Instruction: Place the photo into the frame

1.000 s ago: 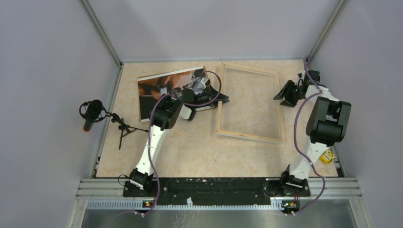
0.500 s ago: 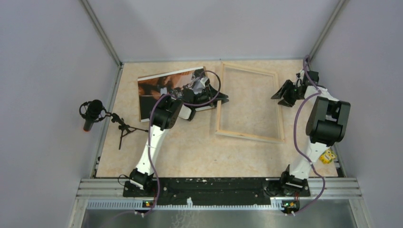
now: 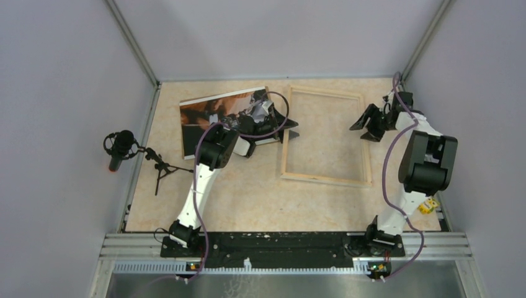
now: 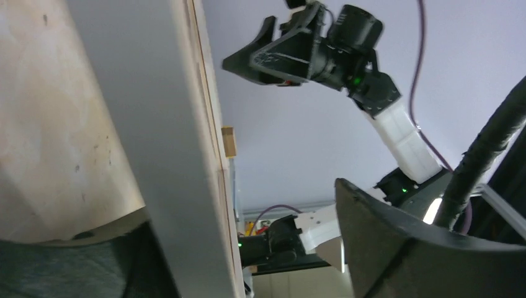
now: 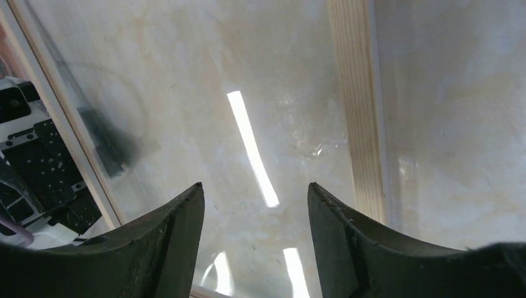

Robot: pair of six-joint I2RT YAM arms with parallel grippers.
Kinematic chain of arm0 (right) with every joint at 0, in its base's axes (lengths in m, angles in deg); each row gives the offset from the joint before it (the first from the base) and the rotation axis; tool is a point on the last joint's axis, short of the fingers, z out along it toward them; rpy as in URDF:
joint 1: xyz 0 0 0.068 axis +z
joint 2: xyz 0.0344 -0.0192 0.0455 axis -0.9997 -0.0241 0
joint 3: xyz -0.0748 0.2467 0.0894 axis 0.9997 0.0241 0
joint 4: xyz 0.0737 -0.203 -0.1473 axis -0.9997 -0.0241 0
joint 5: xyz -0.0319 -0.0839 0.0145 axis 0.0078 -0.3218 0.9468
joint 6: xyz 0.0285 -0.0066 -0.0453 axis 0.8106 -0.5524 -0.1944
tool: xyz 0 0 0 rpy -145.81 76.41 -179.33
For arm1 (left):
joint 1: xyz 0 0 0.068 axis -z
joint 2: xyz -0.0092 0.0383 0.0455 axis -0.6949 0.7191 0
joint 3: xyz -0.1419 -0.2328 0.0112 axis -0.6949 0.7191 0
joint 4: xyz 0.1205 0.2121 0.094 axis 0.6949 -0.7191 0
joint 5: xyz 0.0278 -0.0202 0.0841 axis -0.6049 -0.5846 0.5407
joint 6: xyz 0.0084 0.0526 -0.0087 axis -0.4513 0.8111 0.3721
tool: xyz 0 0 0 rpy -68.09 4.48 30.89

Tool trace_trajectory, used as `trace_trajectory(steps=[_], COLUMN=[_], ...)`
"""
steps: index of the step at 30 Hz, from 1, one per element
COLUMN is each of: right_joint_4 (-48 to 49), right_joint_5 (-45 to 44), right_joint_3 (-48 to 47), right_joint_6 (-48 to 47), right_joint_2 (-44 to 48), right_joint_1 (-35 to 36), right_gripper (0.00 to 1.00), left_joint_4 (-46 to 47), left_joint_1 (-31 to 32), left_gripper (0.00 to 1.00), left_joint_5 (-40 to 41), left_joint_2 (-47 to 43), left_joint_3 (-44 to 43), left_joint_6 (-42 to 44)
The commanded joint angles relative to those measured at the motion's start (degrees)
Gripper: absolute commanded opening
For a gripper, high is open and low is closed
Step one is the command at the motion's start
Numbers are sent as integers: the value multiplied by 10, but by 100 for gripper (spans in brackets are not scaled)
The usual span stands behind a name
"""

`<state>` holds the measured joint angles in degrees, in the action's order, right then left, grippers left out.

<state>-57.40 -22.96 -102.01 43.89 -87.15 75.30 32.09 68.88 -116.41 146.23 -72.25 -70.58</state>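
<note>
No text, label or number can be read anywhere.

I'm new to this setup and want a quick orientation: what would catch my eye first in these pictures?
A large pale wooden frame lies flat toward the back of the table, a dark photo just left of it. The left claw sits open at the photo's edge nearest the frame; the right claw hangs open over the frame's right side. A microphone stands at the table's left edge.
</note>
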Motion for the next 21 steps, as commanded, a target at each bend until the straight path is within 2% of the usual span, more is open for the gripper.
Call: trace_trajectory(steps=[1, 2, 3, 7, 12, 17, 21], right_joint_4=[-33, -42, -50, -59, -48, -37, -31], right_joint_5=[-43, -51, -57, -55, -47, -41, -32], right_joint_3=[-38, -39, -39, -19, 17, 54, 73], right_joint_6=[-19, -24, -28, -33, -28, -27, -28], right_joint_2=[96, 104, 113, 144, 182, 210, 229], right_joint_1=[2, 2, 2, 3, 14, 21, 24], right_gripper=[63, 63, 64, 65, 65, 66, 66], left_joint_4=[-104, -162, -227, -490, -769, -963, -1044], left_joint_1=[11, 15, 19, 36, 59, 80, 99], left_gripper=[89, 97, 98, 98, 98, 98, 98], left_joint_5=[4, 7, 10, 57, 136, 255, 336], left_joint_2=[-51, -63, -76, -107, -91, -84, -99], left_joint_3=[3, -1, -10, -77, -207, -310, -353], left_joint_6=[99, 134, 176, 318, 435, 502, 554])
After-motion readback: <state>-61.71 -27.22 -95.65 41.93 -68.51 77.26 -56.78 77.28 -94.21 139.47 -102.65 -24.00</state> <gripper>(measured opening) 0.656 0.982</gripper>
